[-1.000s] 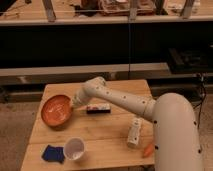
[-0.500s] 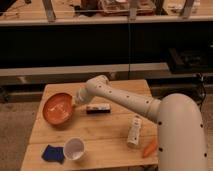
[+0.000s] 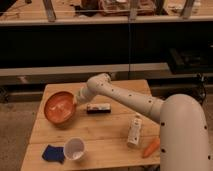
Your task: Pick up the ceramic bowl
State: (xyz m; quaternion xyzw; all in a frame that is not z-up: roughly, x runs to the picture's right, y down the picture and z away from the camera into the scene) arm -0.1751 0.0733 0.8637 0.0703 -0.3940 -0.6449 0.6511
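The ceramic bowl (image 3: 59, 107) is wide, glossy and orange-brown. It is at the left of the wooden table (image 3: 107, 125) and is tilted, with its inside facing the camera. My gripper (image 3: 77, 99) is at the bowl's right rim and is shut on that rim. The white arm reaches in from the lower right. The bowl's right edge is raised off the table; the fingertips are partly hidden by the rim.
A small dark box (image 3: 98, 108) lies just right of the bowl under the arm. A white cup (image 3: 74, 148) and a blue cloth (image 3: 52, 153) sit near the front left. A white carton (image 3: 134, 131) and an orange carrot-like item (image 3: 151, 147) are at the front right.
The gripper stayed shut on the bowl's right rim. The bowl is still tilted about as before, with its inside facing the camera.
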